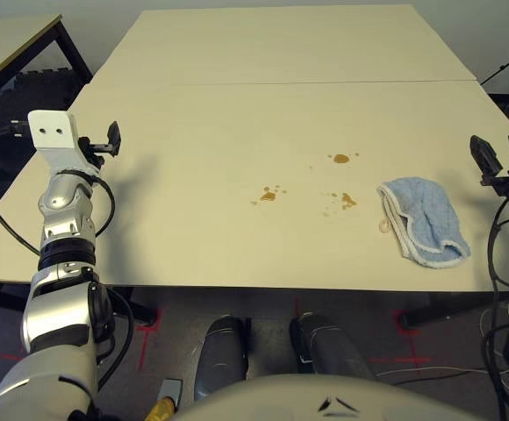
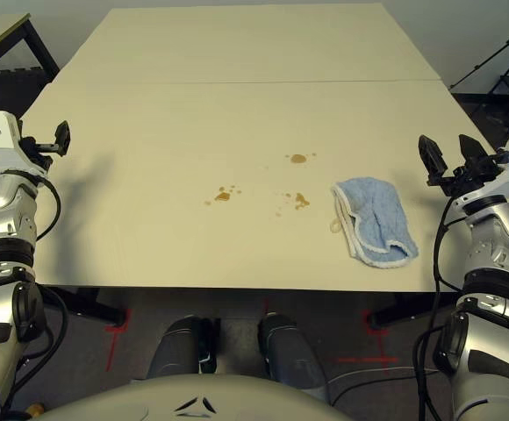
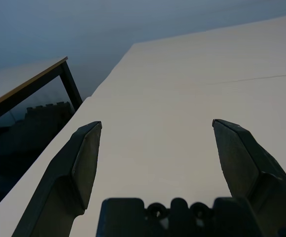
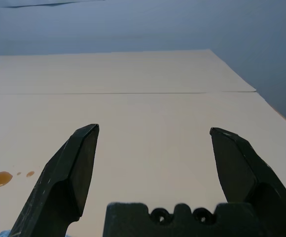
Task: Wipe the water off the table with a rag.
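1. The left gripper [image 3: 155, 148] hovers over the table's left edge with its two black fingers spread wide and nothing between them. It is well apart from the spill and the rag.

2. The table [image 1: 193, 114] is a pale beige matte slab, flat and smooth, with a thin seam running across it beyond the spill.

3. The water [image 1: 268, 195] lies in three small amber-brown clusters near the middle: one patch with satellite drops on the left, a round blot [image 1: 340, 159] farther back, and a smeary splatter [image 1: 347, 201] nearest the rag. The edges look wet and unsmeared, so by my reading no wiping has been done yet.

4. The rag [image 1: 423, 219] sits just right of the spill, near the front edge, apart from the closest drops. It is soft light blue terry, loosely crumpled into a rounded heap, with a whitish stitched hem curling along its left and front sides.

5. The right gripper [image 2: 448, 160] hangs above the table's right edge, near the rag but not touching it, fingers fully apart and empty.

6. Judged from this, the task is at its start: the rag has yet to be picked up, and all three patches remain to be wiped.
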